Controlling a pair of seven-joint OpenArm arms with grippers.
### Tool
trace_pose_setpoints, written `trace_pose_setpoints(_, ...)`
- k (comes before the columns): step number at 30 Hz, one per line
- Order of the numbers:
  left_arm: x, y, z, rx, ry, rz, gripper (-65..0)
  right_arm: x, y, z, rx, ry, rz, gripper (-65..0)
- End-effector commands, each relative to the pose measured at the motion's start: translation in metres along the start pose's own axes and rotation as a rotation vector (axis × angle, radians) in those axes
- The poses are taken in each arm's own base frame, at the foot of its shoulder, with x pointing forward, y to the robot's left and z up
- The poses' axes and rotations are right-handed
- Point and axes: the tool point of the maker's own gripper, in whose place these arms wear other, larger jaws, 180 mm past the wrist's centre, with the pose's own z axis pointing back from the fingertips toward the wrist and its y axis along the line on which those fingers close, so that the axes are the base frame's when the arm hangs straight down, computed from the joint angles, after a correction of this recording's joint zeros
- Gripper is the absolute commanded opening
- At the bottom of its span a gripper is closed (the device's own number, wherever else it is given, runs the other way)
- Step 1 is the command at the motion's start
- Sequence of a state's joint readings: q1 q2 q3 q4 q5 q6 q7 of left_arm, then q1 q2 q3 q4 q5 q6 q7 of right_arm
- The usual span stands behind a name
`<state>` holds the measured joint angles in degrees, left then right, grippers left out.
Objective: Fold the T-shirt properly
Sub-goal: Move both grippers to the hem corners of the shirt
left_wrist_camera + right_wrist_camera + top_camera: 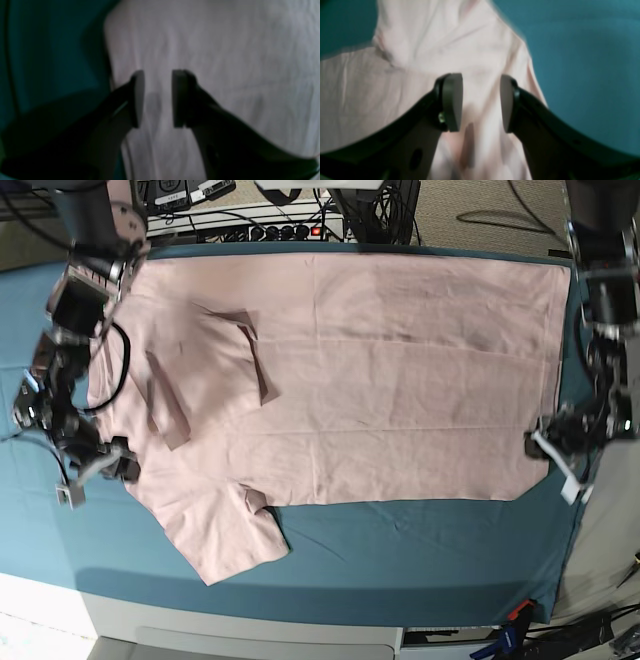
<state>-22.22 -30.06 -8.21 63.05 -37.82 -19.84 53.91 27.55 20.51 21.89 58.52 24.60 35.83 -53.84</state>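
The pale pink T-shirt point(380, 380) lies spread out, plain side up, on the teal table cloth point(400, 550). One sleeve point(235, 540) points toward the table's front, and folds of cloth point(225, 345) lie doubled over near the collar end. My left gripper point(550, 448) hovers at the shirt's hem corner on the base view's right. In its wrist view the left gripper point(158, 97) is open over the pink T-shirt point(225, 62), with nothing between its pads. My right gripper point(108, 465) is at the shoulder edge. Seen up close, the right gripper point(481, 103) is open above wrinkled T-shirt point(420, 37) cloth.
A power strip and cables point(270, 225) run along the table's far edge. Teal table cloth point(50, 50) shows left of the left gripper, and table cloth point(582, 62) shows right of the right gripper. A small red and blue item point(512, 615) sits at the front right corner.
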Motion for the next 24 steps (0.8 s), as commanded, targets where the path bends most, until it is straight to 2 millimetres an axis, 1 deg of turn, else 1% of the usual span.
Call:
trace_pose_setpoints(1, 0.032, 0.009, 0.011, 0.025, -0.06, -0.022, -44.8, 0.035, -0.005, 0.004, -0.016, -0.077, 0.017, -38.5)
trace_pose_setpoints(4, 0.052, 0.017, 0.01, 0.032, -0.069, 0.009, -44.8, 0.053, -0.017, -0.009, -0.078, -0.11, 0.002, -29.9)
trace_pose_setpoints(7, 0.063, 0.027, 0.011, 0.038, -0.068, 0.051, -44.7, 0.067, -0.033, -0.016, -0.152, -0.15, -0.026, -28.4)
trace_pose_setpoints(10, 0.064, 0.033, 0.013, 0.034, -0.061, 0.066, -44.7, 0.074, -0.042, -0.025, -0.182, -0.16, -0.069, -28.4)
trace_pose_setpoints(13, 0.062, 0.035, 0.013, 0.037, -0.053, 0.067, -44.7, 0.066, -0.042, -0.036, -0.16, -0.12, -0.129, -28.4)
trace_pose_setpoints(17, 0.063, 0.026, 0.013, -0.014, -0.054, 0.065, -44.7, 0.042, -0.038, -0.048, -0.139, -0.05, -0.179, -28.4)
trace_pose_setpoints(21, 0.06, 0.025, 0.013, -0.019, -0.04, 0.068, -44.7, 0.015, -0.045, -0.052, -0.179, 0.021, -0.17, -28.4)
trace_pose_setpoints(24, 0.06, 0.026, 0.014, -0.017, -0.04, 0.068, -44.7, 0.007, -0.049, -0.052, -0.195, 0.03, -0.176, -28.4)
